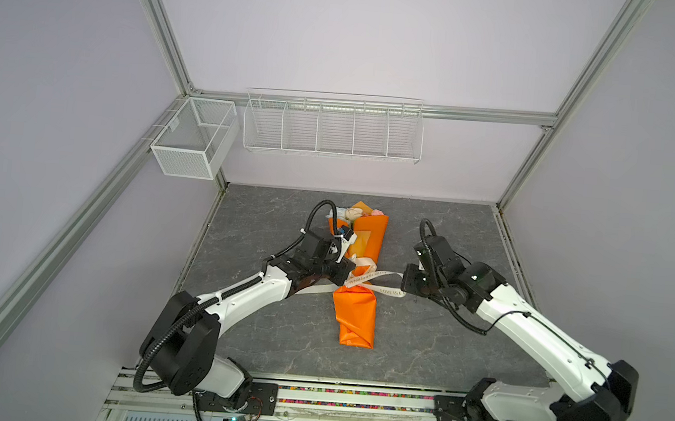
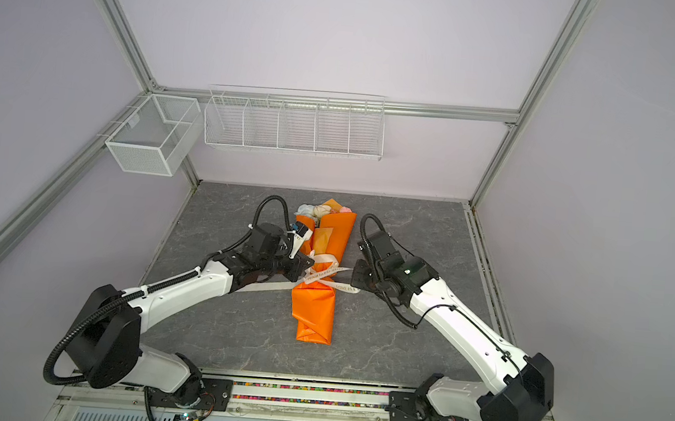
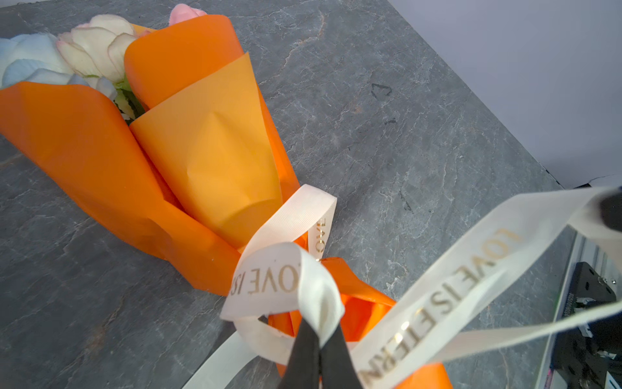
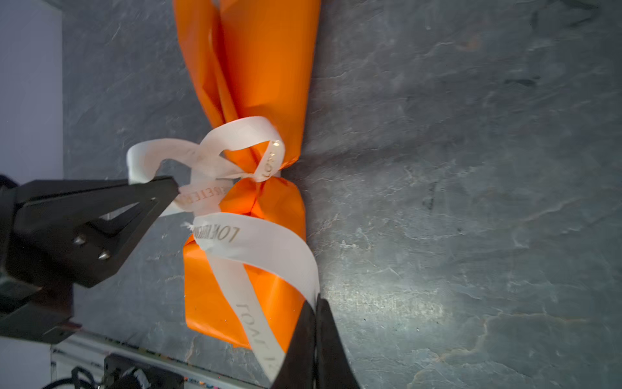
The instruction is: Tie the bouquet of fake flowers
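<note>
Found the bouquet of fake flowers [image 1: 354, 304] flat at the middle of the grey table [image 1: 440, 345]; waist cinched by a lettered cream ribbon [image 1: 365, 280] in loose loops; left gripper [image 3: 319, 336] pinched tight on one loop, right gripper [image 4: 316, 303] clamped on a tail; orange paper [image 3: 101, 161] creased, cream, pink and pale blooms [image 3: 97, 43] at the far end; wire baskets [image 1: 332, 128] well behind.
</note>
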You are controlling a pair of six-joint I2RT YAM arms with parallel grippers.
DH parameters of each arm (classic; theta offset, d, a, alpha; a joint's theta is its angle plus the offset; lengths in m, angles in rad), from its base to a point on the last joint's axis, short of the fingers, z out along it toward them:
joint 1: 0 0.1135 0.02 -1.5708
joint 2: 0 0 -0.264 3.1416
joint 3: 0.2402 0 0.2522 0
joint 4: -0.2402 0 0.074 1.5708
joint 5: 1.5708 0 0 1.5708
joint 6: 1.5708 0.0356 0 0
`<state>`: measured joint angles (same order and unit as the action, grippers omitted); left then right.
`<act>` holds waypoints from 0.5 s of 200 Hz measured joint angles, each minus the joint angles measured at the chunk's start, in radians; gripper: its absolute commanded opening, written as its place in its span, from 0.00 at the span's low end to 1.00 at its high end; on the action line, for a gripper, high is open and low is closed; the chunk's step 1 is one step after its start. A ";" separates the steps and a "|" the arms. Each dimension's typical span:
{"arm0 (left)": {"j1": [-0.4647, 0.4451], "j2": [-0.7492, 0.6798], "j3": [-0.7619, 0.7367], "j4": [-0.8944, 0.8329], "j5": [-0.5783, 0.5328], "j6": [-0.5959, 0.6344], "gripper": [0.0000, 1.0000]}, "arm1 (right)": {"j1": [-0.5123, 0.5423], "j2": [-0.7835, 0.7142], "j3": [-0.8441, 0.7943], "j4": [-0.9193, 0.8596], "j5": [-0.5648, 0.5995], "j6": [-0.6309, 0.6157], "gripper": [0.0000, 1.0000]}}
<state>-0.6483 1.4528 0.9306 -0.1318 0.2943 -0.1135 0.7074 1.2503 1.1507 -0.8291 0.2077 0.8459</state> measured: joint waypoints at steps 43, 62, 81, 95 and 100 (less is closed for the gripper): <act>0.000 0.000 -0.002 0.003 -0.007 -0.006 0.00 | 0.000 -0.112 -0.123 -0.083 0.191 0.177 0.09; 0.000 0.000 -0.003 0.003 -0.007 -0.006 0.00 | -0.003 -0.126 -0.124 -0.114 0.246 0.215 0.16; 0.000 0.000 -0.003 0.003 -0.006 -0.006 0.00 | -0.013 -0.117 -0.125 -0.148 0.272 0.234 0.20; 0.000 0.000 -0.004 0.003 -0.006 -0.006 0.00 | -0.031 -0.100 -0.130 -0.169 0.281 0.240 0.21; 0.000 0.000 -0.004 0.003 -0.006 -0.006 0.00 | -0.039 -0.092 -0.132 -0.178 0.285 0.241 0.20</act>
<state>-0.6483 1.4528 0.9264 -0.1284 0.2882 -0.1200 0.6685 1.1587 1.0187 -1.0069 0.4923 1.0870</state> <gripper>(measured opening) 0.048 0.208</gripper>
